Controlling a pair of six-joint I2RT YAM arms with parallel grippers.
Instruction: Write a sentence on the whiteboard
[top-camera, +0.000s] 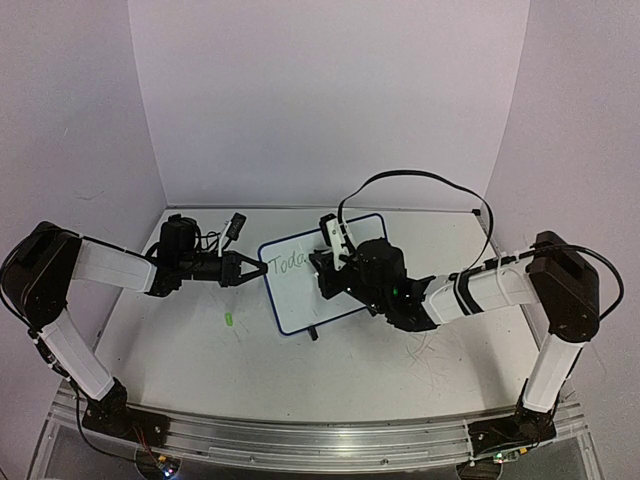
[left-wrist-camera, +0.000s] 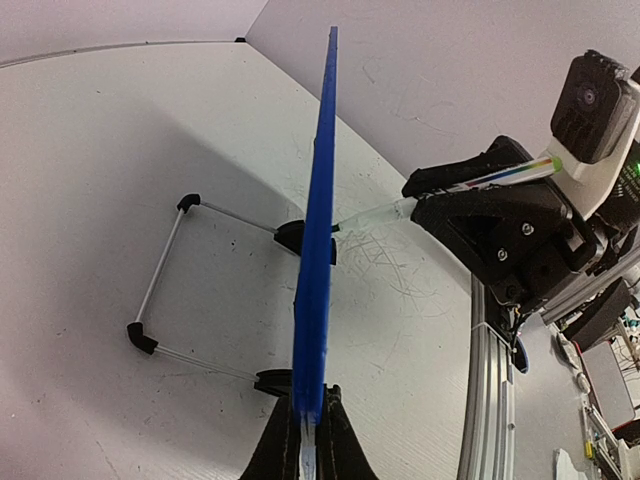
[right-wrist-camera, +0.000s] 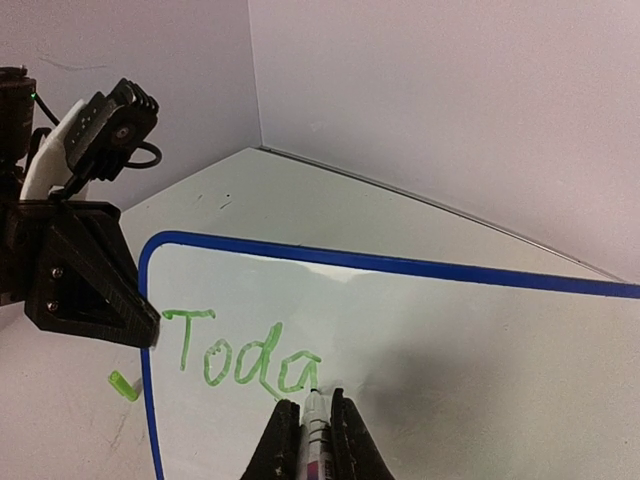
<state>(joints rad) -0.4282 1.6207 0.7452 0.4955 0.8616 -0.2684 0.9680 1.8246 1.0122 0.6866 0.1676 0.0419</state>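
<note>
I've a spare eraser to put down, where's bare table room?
Widest bare table lies between the whiteboard and the arm bases, right of a small green piece. A thinner strip runs behind the board. Crowded mid-table: left gripper clamps the board's edge, right gripper holds a marker there.

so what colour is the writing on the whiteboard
Green. It shows best in the right wrist view, where the writing reads "Toda" on the whiteboard.

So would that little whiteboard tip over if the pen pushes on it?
Probably stiff: the whiteboard shows a straight thin edge. Likely light and tippy, propped on small black feet and a thin wire stand. That may be why the left gripper clamps its edge.
</note>
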